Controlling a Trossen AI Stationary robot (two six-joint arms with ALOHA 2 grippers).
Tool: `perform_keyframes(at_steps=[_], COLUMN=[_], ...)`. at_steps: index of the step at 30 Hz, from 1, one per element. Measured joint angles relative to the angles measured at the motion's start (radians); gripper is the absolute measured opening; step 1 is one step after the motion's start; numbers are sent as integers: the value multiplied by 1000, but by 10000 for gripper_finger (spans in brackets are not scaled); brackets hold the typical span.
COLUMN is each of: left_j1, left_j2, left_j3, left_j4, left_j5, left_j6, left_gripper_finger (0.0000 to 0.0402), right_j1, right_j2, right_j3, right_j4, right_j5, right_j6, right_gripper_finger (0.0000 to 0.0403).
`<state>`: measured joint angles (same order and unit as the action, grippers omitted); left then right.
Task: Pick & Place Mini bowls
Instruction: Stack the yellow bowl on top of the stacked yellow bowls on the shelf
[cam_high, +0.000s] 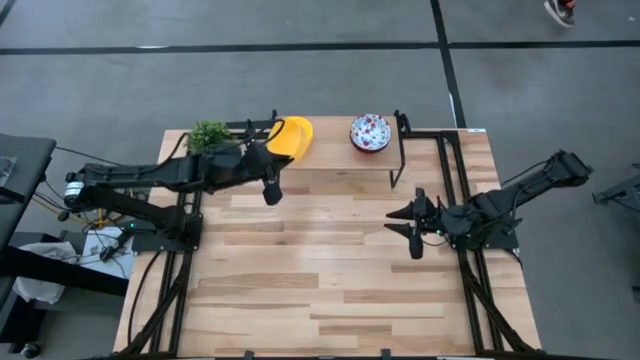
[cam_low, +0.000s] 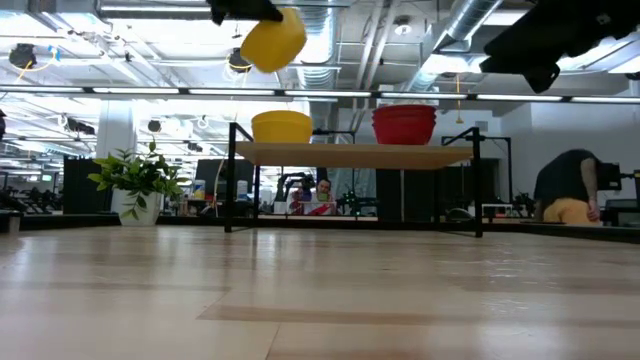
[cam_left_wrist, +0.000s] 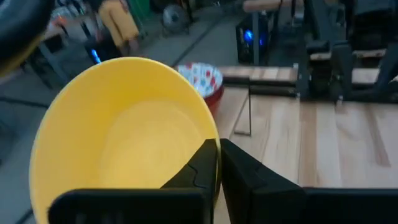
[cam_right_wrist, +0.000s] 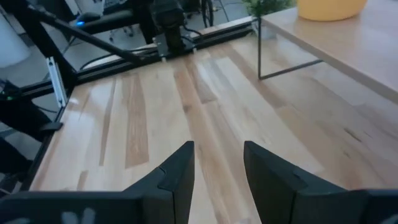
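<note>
My left gripper (cam_high: 272, 150) (cam_left_wrist: 219, 149) is shut on a plain yellow mini bowl (cam_high: 291, 136) (cam_left_wrist: 124, 134) and holds it high over the left end of a small wooden shelf (cam_high: 330, 160) at the table's far edge. In the low view this bowl (cam_low: 272, 38) hangs above another yellow bowl (cam_low: 282, 126) standing on the shelf. A speckled white bowl with a red outside (cam_high: 370, 132) (cam_low: 404, 124) (cam_left_wrist: 200, 78) stands on the shelf's right part. My right gripper (cam_high: 413, 226) (cam_right_wrist: 217, 168) is open and hovers over bare table near the right side. My left gripper pinches the yellow bowl's rim (cam_left_wrist: 210, 134) on the side nearest the wrist, with one finger (cam_left_wrist: 196, 171) inside the bowl and the other (cam_left_wrist: 249, 174) outside. The bowl is lifted clear and tilted, its opening turned toward the wrist.
A small green potted plant (cam_high: 209, 134) (cam_low: 135, 182) stands at the table's far left, next to the shelf. The shelf rests on thin black metal legs (cam_high: 400, 150). Black frame rails (cam_high: 455, 190) run along both table sides. People show in the room beyond the table (cam_low: 570, 195).
</note>
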<state>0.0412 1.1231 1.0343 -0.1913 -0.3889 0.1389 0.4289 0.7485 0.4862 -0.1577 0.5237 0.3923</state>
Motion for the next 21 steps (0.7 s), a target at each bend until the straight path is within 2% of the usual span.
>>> perform_keyframes(at_steps=[5, 10, 14, 18, 21], left_j1=[87, 111, 187, 264, 323], left_j2=[9, 21, 81, 163, 205], left_j3=[26, 73, 160, 238, 272], left_j4=[-125, -177, -272, -362, -369], left_j5=[105, 118, 196, 213, 297], left_j6=[-19, 0, 44, 59, 66], left_gripper_finger=[8, 8, 8, 8, 8], right_j1=[9, 6, 7, 3, -6], right_j2=[30, 81, 117, 136, 136], right_j3=[-1, -1, -1, -1, -1], right_j4=[37, 109, 171, 174, 177], right_j5=[0, 12, 86, 186, 210], right_j6=[-6, -32, -62, -64, -62], right_gripper_finger=[129, 129, 129, 129, 129])
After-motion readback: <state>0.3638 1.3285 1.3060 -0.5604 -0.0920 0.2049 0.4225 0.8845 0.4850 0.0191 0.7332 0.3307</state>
